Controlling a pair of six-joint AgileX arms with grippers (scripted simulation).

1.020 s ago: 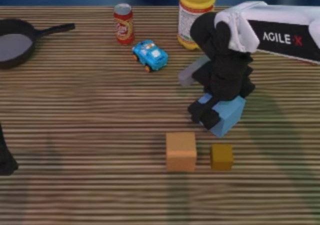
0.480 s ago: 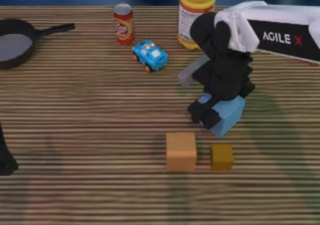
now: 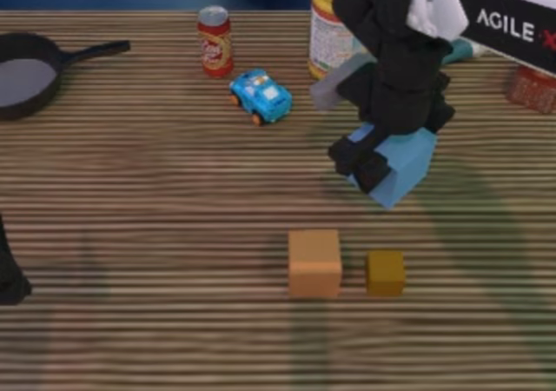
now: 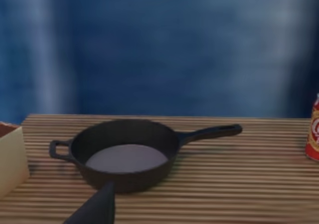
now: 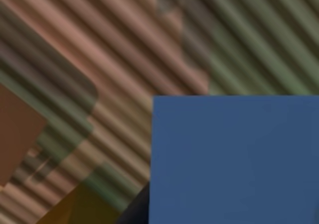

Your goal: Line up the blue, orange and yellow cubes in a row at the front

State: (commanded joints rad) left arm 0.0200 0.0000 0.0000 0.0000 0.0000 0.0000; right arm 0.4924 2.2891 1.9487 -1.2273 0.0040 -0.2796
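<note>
A ribbed wooden surface [image 3: 156, 200] of light and dark slats fills the top view. Along its 12 o'clock edge runs a blurred blue backdrop [image 4: 159, 45] with paler vertical streaks. Soft shadows cross the slats.

Rendered simulation bench, staged as mock kitchen-cum-playroom. Striped wood-slat table [image 3: 156, 321] backed by blurred blue wall. Kitchen cues seen: black frying pan [image 4: 124, 157] far off to left of right gripper [image 3: 363, 161], red can [image 3: 215, 40] and yellow bottle [image 3: 328, 26] behind it. Blue toy car [image 3: 261, 96] placed between can and gripper. AgileX lettering shown on arm.
</note>
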